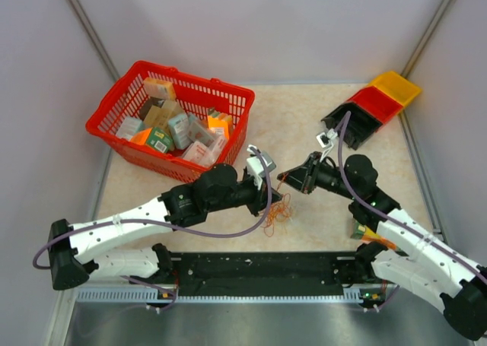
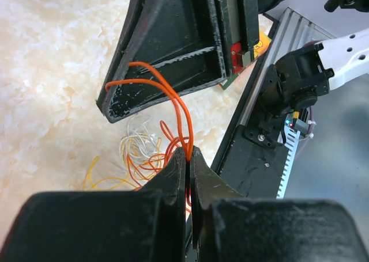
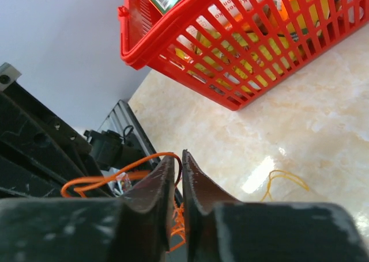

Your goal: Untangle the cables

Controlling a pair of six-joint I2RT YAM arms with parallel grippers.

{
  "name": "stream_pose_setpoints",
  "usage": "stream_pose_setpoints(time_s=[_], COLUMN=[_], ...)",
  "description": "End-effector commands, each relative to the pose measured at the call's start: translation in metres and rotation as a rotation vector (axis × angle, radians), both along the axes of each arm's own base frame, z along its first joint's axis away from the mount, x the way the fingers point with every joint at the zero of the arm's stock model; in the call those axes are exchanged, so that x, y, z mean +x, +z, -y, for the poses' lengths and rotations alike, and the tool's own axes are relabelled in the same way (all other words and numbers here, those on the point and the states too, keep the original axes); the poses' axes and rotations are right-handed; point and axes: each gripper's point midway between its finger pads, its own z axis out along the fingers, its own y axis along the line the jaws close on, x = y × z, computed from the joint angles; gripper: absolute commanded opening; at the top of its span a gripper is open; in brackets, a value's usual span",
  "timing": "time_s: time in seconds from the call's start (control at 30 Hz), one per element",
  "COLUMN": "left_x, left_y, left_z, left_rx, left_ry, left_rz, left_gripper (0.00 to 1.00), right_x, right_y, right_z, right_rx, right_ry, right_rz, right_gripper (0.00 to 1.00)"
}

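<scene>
The cables (image 1: 278, 208) are a small tangle of thin orange, red and whitish wires on the table between the two grippers. My left gripper (image 1: 268, 195) is shut on two orange strands (image 2: 185, 121), which rise from the tangle (image 2: 141, 157) to the right gripper's black fingers (image 2: 173, 49). My right gripper (image 1: 284, 180) hovers well above the tangle. In the right wrist view its jaws are nearly together, with an orange strand (image 3: 118, 174) bent over one fingertip into the narrow gap. A loose yellow wire (image 3: 283, 177) lies on the table.
A red basket (image 1: 194, 77) of boxed goods stands at the back left and also shows in the right wrist view (image 3: 173, 27). Stacked black, red and yellow bins (image 1: 374, 103) sit at the back right. The black base rail (image 1: 259, 270) runs along the near edge.
</scene>
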Motion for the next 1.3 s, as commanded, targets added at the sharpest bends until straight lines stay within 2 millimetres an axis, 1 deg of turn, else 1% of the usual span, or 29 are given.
stream_pose_setpoints(time_s=[0.0,0.03,0.07,0.1,0.13,0.17,0.2,0.27,0.33,0.4,0.43,0.47,0.5,0.53,0.6,0.67,0.7,0.77,0.83,0.9,0.93,0.97,1.03,1.1,1.13,1.17,1.23,1.27], left_x=[0.014,0.025,0.035,0.043,0.048,0.049,0.046,0.042,0.04,0.038,0.037,0.037,0.035,0.034,0.032,0.039,0.048,0.056,0.061,0.059,0.059,0.052,0.05,0.053,0.056,0.059,0.074,0.079], left_y=[0.023,0.02,0.015,0.009,0.005,0.001,-0.001,-0.008,-0.015,-0.021,-0.027,-0.024,-0.03,-0.032,-0.042,-0.053,-0.058,-0.068,-0.069,-0.063,-0.059,-0.052,-0.048,-0.051,-0.057,-0.063,-0.076,-0.077], left_z=[0.001,-0.005,-0.013,-0.02,-0.024,-0.024,-0.021,-0.017,-0.013,-0.01,-0.009,-0.004,0.001,0.006,0.017,0.025,0.027,0.034,0.043,0.056,0.061,0.067,0.073,0.072,0.068,0.062,0.043,0.031], left_rx=[-0.066,-0.057,-0.045,-0.036,-0.039,-0.045,-0.053,-0.051,-0.047,-0.051,-0.039,-0.065,-0.062,-0.067,-0.068,-0.061,-0.052,-0.036,-0.049,-0.096,-0.12,-0.149,-0.171,-0.163,-0.146,-0.128,-0.084,-0.069], left_ry=[0.073,0.152,0.234,0.298,0.336,0.334,0.305,0.272,0.251,0.238,0.233,0.219,0.192,0.175,0.146,0.169,0.211,0.249,0.255,0.208,0.195,0.14,0.112,0.134,0.167,0.198,0.315,0.368], left_rz=[0.03,0.028,0.012,0.003,-0.012,-0.025,-0.038,-0.053,-0.062,-0.069,-0.077,-0.074,-0.078,-0.076,-0.102,-0.122,-0.125,-0.152,-0.158,-0.158,-0.151,-0.154,-0.148,-0.16,-0.175,-0.189,-0.185,-0.18], left_gripper=[0.0,0.02,0.16,0.34,0.54,0.68,0.74,0.8,0.87,0.88,0.89,0.89,0.89,0.89,0.89,0.87,0.86,0.84,0.83,0.77,0.71,0.63,0.41,0.22,0.12,0.0,0.0,0.0], right_x=[0.014,0.02,0.024,0.028,0.03,0.03,0.029,0.024,0.017,0.011,0.007,0.003,-0.001,-0.005,-0.012,-0.026,-0.032,-0.044,-0.052,-0.056,-0.055,-0.055,-0.052,-0.05,-0.049,-0.047,-0.041,-0.038], right_y=[0.038,0.044,0.061,0.076,0.085,0.101,0.114,0.148,0.177,0.202,0.217,0.228,0.241,0.254,0.278,0.306,0.317,0.339,0.353,0.36,0.36,0.361,0.361,0.366,0.368,0.371,0.377,0.378], right_z=[-0.003,0.001,0.005,0.011,0.016,0.019,0.022,0.028,0.034,0.037,0.038,0.038,0.039,0.039,0.04,0.043,0.045,0.05,0.054,0.056,0.055,0.056,0.055,0.055,0.056,0.058,0.062,0.066], right_rx=[0.049,0.033,0.027,0.023,0.008,0.009,0.013,0.033,0.054,0.079,0.099,0.118,0.139,0.161,0.208,0.269,0.3,0.359,0.397,0.41,0.409,0.412,0.404,0.401,0.399,0.395,0.367,0.337], right_ry=[-0.041,-0.083,-0.119,-0.156,-0.186,-0.202,-0.215,-0.224,-0.228,-0.225,-0.217,-0.205,-0.196,-0.187,-0.169,-0.139,-0.128,-0.11,-0.1,-0.096,-0.097,-0.102,-0.107,-0.115,-0.127,-0.142,-0.183,-0.214], right_rz=[0.068,0.067,0.082,0.1,0.1,0.114,0.129,0.169,0.205,0.233,0.252,0.264,0.277,0.29,0.306,0.334,0.344,0.369,0.381,0.392,0.389,0.389,0.385,0.397,0.405,0.417,0.444,0.458], right_gripper=[0.0,0.0,0.0,0.0,0.0,0.0,0.0,0.0,0.0,0.0,0.0,0.0,0.0,0.0,0.0,0.0,0.0,0.0,0.0,0.0,0.0,0.0,0.0,0.0,0.0,0.0,0.0,0.0])
